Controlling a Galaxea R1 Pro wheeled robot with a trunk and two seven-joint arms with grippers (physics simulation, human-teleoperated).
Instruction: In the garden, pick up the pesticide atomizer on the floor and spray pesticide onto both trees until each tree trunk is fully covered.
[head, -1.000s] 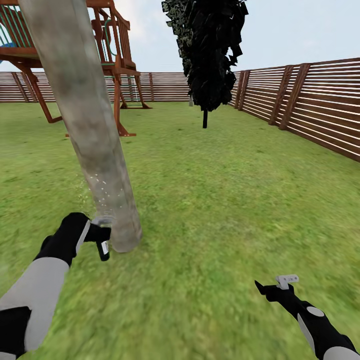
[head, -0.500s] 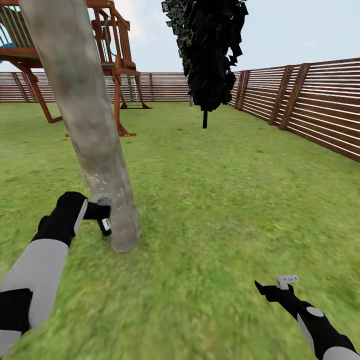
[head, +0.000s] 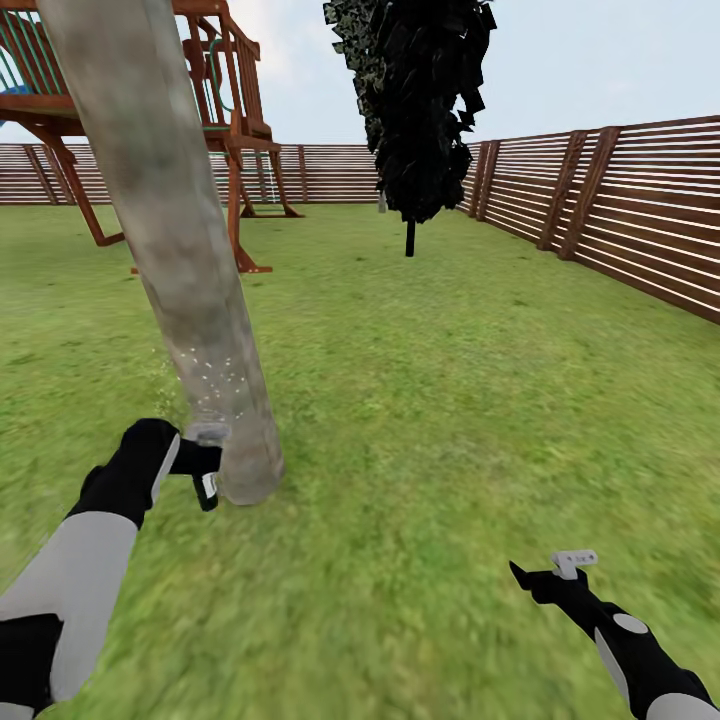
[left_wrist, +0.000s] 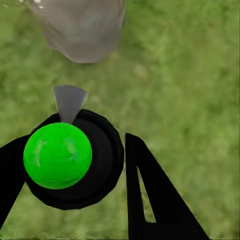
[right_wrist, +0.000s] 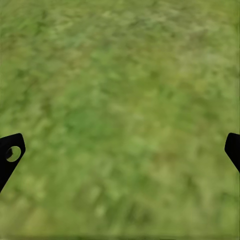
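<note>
The left arm is reaching forward and low, its gripper clamping its fingers around a small bottle. The right arm is hanging lower and out to the side, forearm angled inward, its gripper holding nothing, fingertips spread wide apart.

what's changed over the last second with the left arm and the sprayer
The left gripper, shut on the atomizer, rose along the tree trunk half a second ago, then dropped back toward its base. Spray specks still dot the bark. The right gripper, open over the grass, stayed put.
</note>
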